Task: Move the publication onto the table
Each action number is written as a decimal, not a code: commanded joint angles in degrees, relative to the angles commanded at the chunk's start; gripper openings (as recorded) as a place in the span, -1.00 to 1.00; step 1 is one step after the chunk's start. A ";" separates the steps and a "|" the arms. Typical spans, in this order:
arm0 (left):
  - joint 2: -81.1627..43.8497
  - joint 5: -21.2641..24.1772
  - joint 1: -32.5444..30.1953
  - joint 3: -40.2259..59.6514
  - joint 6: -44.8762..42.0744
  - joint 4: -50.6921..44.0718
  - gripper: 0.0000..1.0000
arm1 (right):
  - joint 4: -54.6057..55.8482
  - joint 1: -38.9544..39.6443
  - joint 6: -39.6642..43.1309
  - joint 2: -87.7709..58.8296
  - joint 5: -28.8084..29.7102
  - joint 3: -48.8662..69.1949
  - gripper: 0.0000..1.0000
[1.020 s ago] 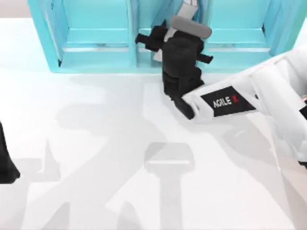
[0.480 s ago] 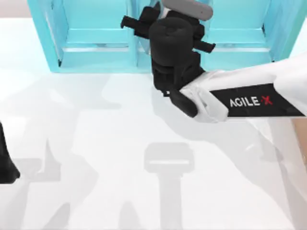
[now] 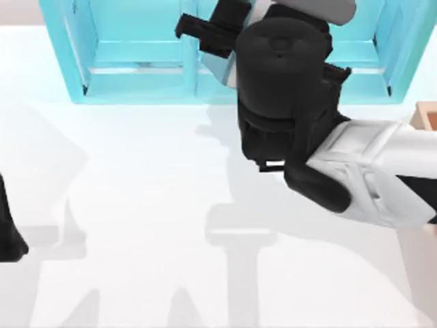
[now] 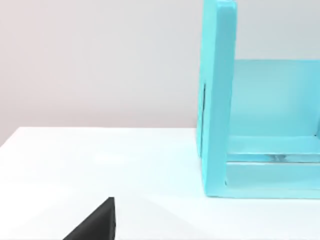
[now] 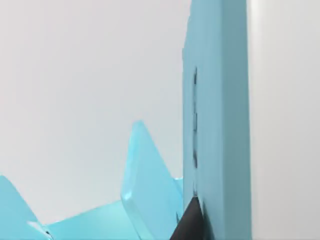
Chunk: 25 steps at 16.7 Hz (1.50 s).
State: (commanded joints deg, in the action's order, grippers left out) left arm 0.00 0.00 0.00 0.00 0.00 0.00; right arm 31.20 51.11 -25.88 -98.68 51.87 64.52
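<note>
A light-blue shelf unit (image 3: 136, 55) stands at the far edge; perhaps a tan box (image 3: 425, 115) right.

Teal book (image 5: 216, 125) upright, white page edges, above white table (image 3: 136, 205).

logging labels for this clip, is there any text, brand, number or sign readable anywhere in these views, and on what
Readable text stands only on the right arm in these views.
The right arm, reaching from the table's right side to the light-blue shelf unit, shows white casing with a black band, lettered AGILE X in the earlier views.
The publication has a plain teal-blue cover at the right gripper.
The table is unmarked.
</note>
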 joint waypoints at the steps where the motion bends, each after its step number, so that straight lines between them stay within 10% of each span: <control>1: 0.00 0.00 0.00 0.00 0.00 0.00 1.00 | -0.48 0.48 -0.15 0.91 0.45 -0.71 -1.00; 11: 0.00 0.00 0.00 0.00 0.00 0.00 1.00 | 1.68 2.73 9.00 1.21 0.19 -4.81 -1.00; 25: 0.00 0.00 0.00 0.00 0.00 0.00 1.00 | 11.93 13.85 84.95 9.94 -5.59 -38.22 -1.00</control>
State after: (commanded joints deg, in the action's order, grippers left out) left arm 0.00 0.00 0.00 0.00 0.00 0.00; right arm 43.13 64.97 59.07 -88.74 46.27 26.29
